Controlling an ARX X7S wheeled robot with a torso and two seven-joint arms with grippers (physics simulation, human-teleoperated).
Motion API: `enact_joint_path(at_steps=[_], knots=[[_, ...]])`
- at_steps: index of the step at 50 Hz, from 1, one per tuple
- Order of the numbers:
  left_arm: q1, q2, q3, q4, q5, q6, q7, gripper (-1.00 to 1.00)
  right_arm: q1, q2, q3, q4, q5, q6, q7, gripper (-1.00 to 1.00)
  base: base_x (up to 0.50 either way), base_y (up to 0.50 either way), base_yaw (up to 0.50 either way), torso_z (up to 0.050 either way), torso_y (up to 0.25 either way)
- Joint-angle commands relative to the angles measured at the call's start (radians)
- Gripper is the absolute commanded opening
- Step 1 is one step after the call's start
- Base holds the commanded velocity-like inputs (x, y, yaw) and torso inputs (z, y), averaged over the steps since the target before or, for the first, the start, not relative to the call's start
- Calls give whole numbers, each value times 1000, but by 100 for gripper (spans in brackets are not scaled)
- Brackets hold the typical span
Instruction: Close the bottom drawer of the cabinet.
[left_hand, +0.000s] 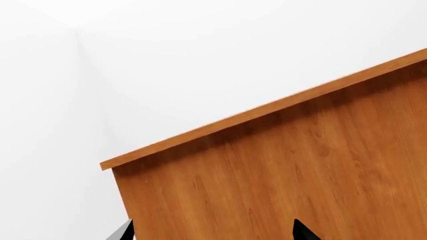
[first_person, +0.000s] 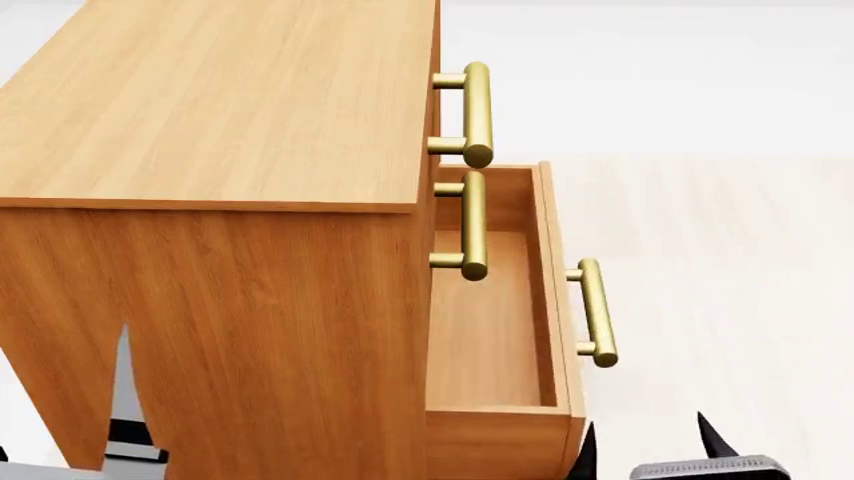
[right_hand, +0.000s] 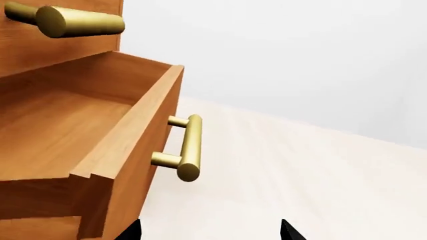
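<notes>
The tall orange-brown cabinet (first_person: 214, 120) fills the left of the head view. Its bottom drawer (first_person: 491, 330) stands pulled out, its inside bare, its brass bar handle (first_person: 595, 312) on the front panel. It also shows in the right wrist view (right_hand: 87, 130) with its handle (right_hand: 189, 148). My right gripper (right_hand: 210, 232) is open and empty, just off the drawer's front corner and short of the handle; it shows in the head view (first_person: 641, 452) too. My left gripper (left_hand: 213, 230) is open and empty, facing the cabinet's plain side (left_hand: 300, 170).
The two upper drawers are shut; their brass handles (first_person: 475, 112) (first_person: 471, 224) overhang the open drawer. The upper handle end shows in the right wrist view (right_hand: 73, 22). Pale wooden floor (first_person: 721, 250) lies right of the cabinet, white walls (left_hand: 200, 50) behind.
</notes>
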Motion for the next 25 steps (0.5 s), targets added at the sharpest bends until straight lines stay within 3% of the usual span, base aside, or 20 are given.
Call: enact_joint_path(at_steps=[1, 25], knots=[[0, -2, 3, -2, -3, 3, -4, 100, -3, -4, -46, -79, -14, 39, -21, 100, 0, 0, 0, 0, 10], [3, -9, 3, 1, -11, 3, -13, 100, 25, -17, -136, -94, -56, 61, -43, 100, 0, 0, 0, 0, 0]])
